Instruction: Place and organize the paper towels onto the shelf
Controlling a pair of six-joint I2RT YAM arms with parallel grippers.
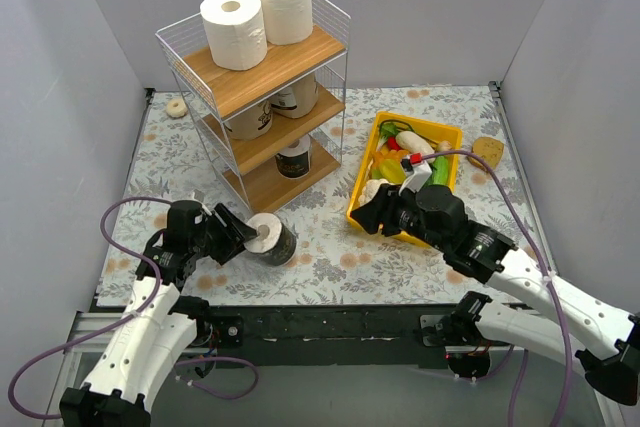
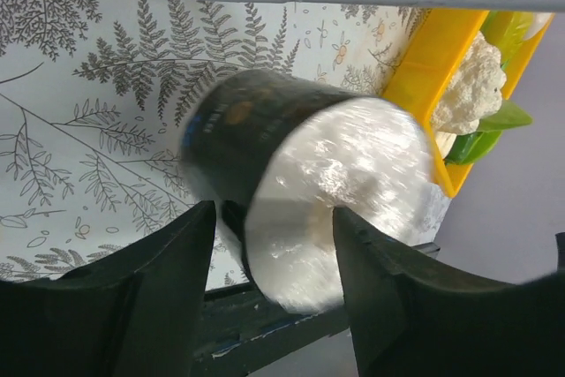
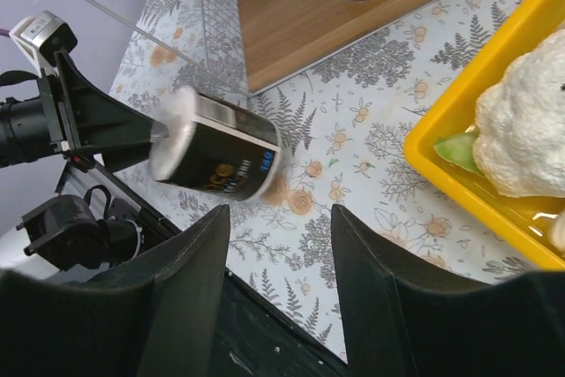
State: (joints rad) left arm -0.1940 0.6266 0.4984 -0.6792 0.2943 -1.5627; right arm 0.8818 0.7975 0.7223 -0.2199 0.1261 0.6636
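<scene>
The shelf [image 1: 300, 57] stands at the back left. Two white paper towels [image 1: 234, 29] [image 1: 283, 4] stand on its top board, two tan ones [image 1: 250, 119] [image 1: 297, 97] on the middle board, and one black one [image 1: 293, 159] on the bottom board [image 3: 335, 24]. A second black roll [image 1: 272, 240] stands tilted on the floral mat, blurred in both wrist views [image 2: 291, 174] [image 3: 221, 161]. My left gripper [image 1: 243, 235] [image 2: 274, 218] is open, its fingertips right at the roll's white end. My right gripper [image 1: 362, 217] [image 3: 281, 218] is open and empty above the mat, to the roll's right.
A yellow bin [image 1: 415, 125] of toy vegetables sits right of the shelf, close to my right gripper. A small beige ring [image 1: 177, 107] lies at the back left. A brown piece [image 1: 487, 151] lies right of the bin. Grey walls enclose the table.
</scene>
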